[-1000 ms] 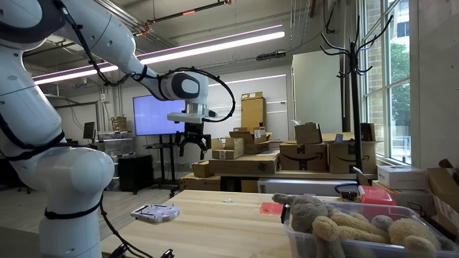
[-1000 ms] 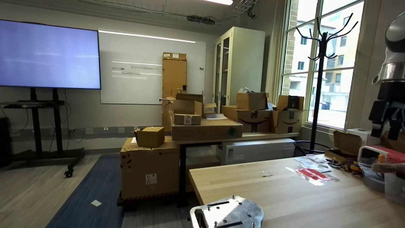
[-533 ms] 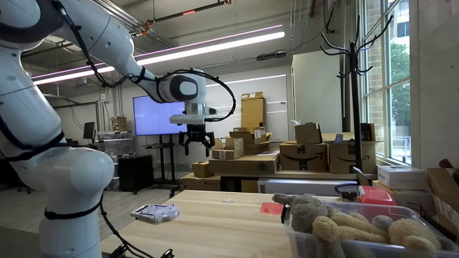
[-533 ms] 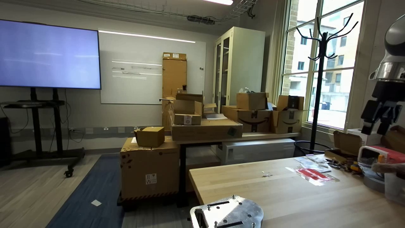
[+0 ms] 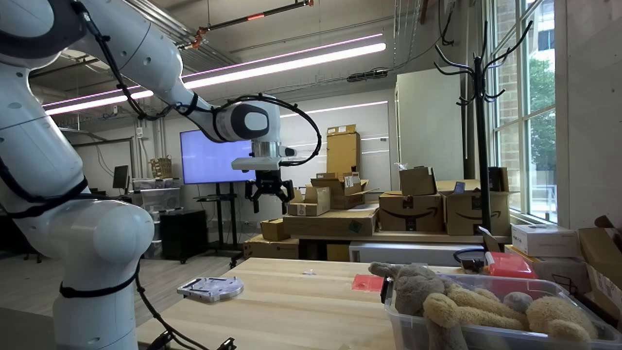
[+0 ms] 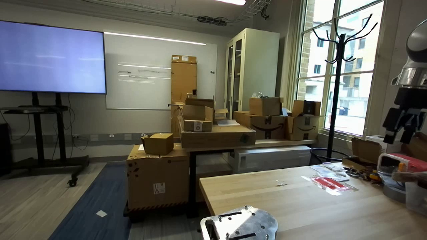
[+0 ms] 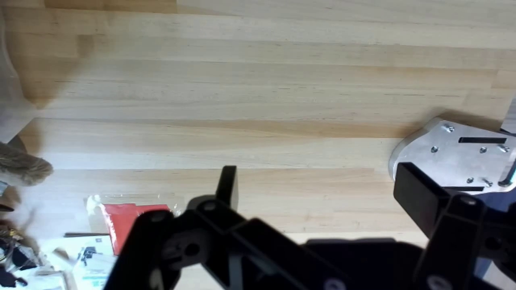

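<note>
My gripper (image 5: pixel 270 210) is open with nothing between its fingers. It hangs pointing down, well above the light wooden table (image 5: pixel 291 311). It also shows at the right edge of an exterior view (image 6: pixel 397 140). In the wrist view its fingers (image 7: pixel 318 183) are wide apart over bare wood. A silver metal plate (image 7: pixel 455 155) with slots and screws lies at the table's edge, partly behind one finger there. The plate also shows in both exterior views (image 5: pixel 211 288) (image 6: pixel 243 221). A red packet (image 7: pixel 121 219) lies on the table, also in both exterior views (image 5: pixel 368 282) (image 6: pixel 330 183).
A clear plastic bin (image 5: pixel 396 325) holds grey (image 5: pixel 413 289) and tan plush toys (image 5: pixel 486 311). A red-topped case (image 5: pixel 508 265) and an open small box (image 6: pixel 365 150) stand near it. Cardboard boxes (image 5: pixel 410 211) and a black coat rack (image 5: pixel 481 121) stand behind the table.
My gripper has moved slightly right in an exterior view where the whole arm shows, and slightly left where it is at the edge. It stays open. Nothing on the table has moved.
</note>
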Tool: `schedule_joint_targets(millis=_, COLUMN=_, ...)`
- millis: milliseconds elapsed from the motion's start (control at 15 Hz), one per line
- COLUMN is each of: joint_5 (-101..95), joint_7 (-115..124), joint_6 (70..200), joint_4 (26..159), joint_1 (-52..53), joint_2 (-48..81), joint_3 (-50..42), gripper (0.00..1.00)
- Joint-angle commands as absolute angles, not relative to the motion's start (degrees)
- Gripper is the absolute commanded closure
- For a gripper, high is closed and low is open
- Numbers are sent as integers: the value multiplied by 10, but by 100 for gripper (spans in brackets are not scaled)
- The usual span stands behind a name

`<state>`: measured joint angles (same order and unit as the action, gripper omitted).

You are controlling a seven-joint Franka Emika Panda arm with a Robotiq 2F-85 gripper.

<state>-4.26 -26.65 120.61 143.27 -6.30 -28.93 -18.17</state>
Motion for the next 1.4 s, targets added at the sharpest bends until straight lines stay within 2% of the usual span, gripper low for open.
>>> schedule_joint_targets(millis=0, joint_5=-42, joint_7=-267, joint_6=1200, joint_4=1430, joint_1=-67, joint_2=-280, joint_3=-174, gripper=0)
schedule_joint_targets(millis=733, joint_5=-65, joint_7=-259, joint_6=1242, joint_4=1512, joint_1=-23, joint_2=-333, joint_3=-97, gripper=0)
schedule_joint_targets(millis=1333, joint_5=-63, joint_7=-183, joint_6=1433, joint_4=1510, joint_1=-38, joint_2=-189, joint_3=-92, gripper=0)
